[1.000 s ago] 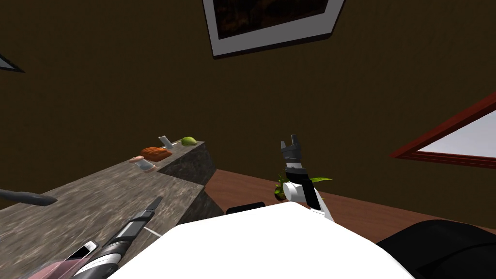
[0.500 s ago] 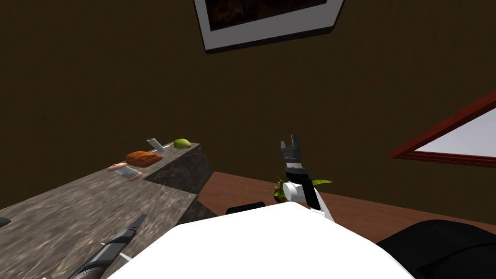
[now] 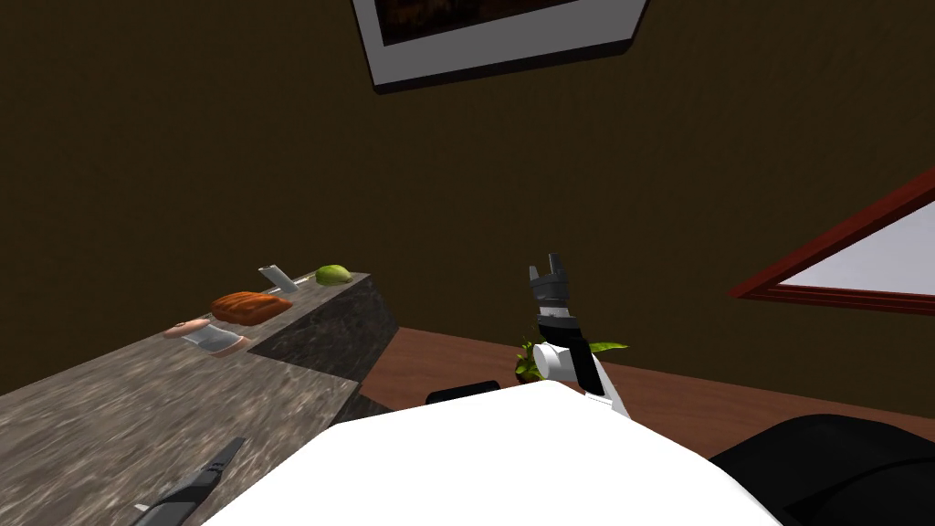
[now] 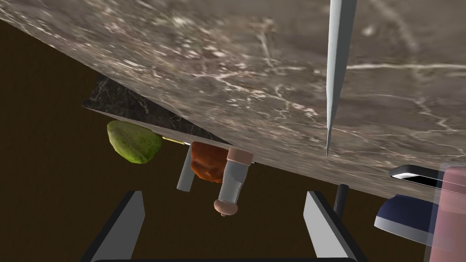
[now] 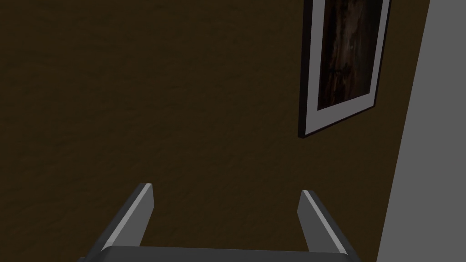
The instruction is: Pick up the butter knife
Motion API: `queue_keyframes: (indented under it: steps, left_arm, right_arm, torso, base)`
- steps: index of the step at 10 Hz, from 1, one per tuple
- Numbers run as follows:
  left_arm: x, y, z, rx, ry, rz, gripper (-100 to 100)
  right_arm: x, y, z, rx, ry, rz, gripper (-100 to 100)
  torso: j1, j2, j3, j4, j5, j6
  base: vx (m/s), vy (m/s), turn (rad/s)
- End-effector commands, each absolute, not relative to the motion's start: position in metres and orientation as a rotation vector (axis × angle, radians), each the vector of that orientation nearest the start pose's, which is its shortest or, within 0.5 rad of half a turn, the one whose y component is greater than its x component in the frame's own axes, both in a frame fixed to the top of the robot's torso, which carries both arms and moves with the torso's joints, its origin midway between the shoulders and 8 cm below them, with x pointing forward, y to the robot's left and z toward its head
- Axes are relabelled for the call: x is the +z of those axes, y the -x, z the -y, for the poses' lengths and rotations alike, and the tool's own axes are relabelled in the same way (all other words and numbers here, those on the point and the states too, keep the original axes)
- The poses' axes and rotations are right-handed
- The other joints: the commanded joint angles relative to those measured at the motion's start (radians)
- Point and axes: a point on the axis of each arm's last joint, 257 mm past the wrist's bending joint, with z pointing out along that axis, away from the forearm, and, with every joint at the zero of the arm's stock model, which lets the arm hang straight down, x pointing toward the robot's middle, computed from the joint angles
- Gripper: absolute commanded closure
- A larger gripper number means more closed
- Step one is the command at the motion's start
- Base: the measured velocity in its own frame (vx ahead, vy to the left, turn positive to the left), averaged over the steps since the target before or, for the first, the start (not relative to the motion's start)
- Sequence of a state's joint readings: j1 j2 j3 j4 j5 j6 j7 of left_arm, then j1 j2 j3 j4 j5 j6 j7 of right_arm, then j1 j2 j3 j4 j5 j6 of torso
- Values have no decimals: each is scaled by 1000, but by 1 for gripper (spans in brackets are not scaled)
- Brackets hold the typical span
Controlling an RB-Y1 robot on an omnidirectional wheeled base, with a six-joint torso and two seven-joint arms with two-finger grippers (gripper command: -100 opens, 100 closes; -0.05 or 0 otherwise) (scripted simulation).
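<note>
**Left claw spread above the counter, knife lying just ahead**

I am holding my left gripper (image 4: 225,198) over the near part of the marbled counter (image 4: 205,59). Its two fingers are standing spread wide and gripping nothing. The butter knife (image 4: 335,63), a long, thin grey blade, is lying flat on the stone just ahead of the claw, apart from both fingers. It is tapering to a point that is aiming across the counter, toward its long left side, and it is lining up with one finger rather than with the gap between them.

At the counter's far end a green fruit (image 4: 133,142), an orange-brown loaf (image 4: 207,163), a grey bar (image 4: 184,175) and a shaker (image 4: 232,182) standing upright are sitting close together by the edge. On the knife's other side a dark blue bowl (image 4: 400,220) is resting beside a pink, see-through thing (image 4: 450,209).

My right gripper (image 3: 548,271) is pointing upward in front of me, well apart from the counter, and its fingers are standing spread as well.
</note>
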State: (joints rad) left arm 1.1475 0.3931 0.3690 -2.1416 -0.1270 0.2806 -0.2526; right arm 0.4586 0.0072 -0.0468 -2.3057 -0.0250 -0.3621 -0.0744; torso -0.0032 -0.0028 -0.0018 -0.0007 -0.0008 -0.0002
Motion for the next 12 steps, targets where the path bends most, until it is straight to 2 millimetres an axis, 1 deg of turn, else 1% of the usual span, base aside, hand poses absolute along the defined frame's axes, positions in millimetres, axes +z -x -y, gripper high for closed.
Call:
queue_keyframes:
  steps: [1, 2, 3, 5, 6, 10, 12]
  left_arm:
    - [-291, -110, -568, 284, 1089, -1848, -100]
    - [-296, -95, -577, 326, 1123, -1866, -100]
    - [-297, -93, -578, 334, 1130, -1868, -100]
    - [-307, -63, -592, 412, 1205, -1898, -100]
    - [-308, -61, -593, 421, 1213, -1900, -100]
    - [-325, -10, -609, 540, 1368, -1937, -100]
    - [-332, 8, -612, 578, 1434, -1946, -100]
  right_arm:
    - [24, -361, 297, 1338, -765, -613, 0]
    - [24, -361, 297, 1338, -765, -613, 0]
    - [24, -361, 297, 1338, -765, -613, 0]
    - [24, -361, 297, 1338, -765, -613, 0]
    - [24, -361, 297, 1338, -765, -613, 0]
    - [24, -361, 297, 1338, -765, -613, 0]
    - [24, -361, 297, 1338, -764, -613, 0]
  torso:
    - [0, 0, 0, 0, 0, 0]
    - [0, 0, 0, 0, 0, 0]
    - [0, 0, 0, 0, 0, 0]
    - [1, 0, 0, 0, 0, 0]
    - [0, -1, 0, 0, 0, 0]
    - [0, -1, 0, 0, 0, 0]
    - [0, 0, 0, 0, 0, 0]
  base:
    - [59, -14, -14]
    - [64, -24, -26]
    - [55, -24, -21]
    - [70, -21, -43]
    - [61, -28, -8]
    - [67, -28, -25]
    - [49, -25, -11]
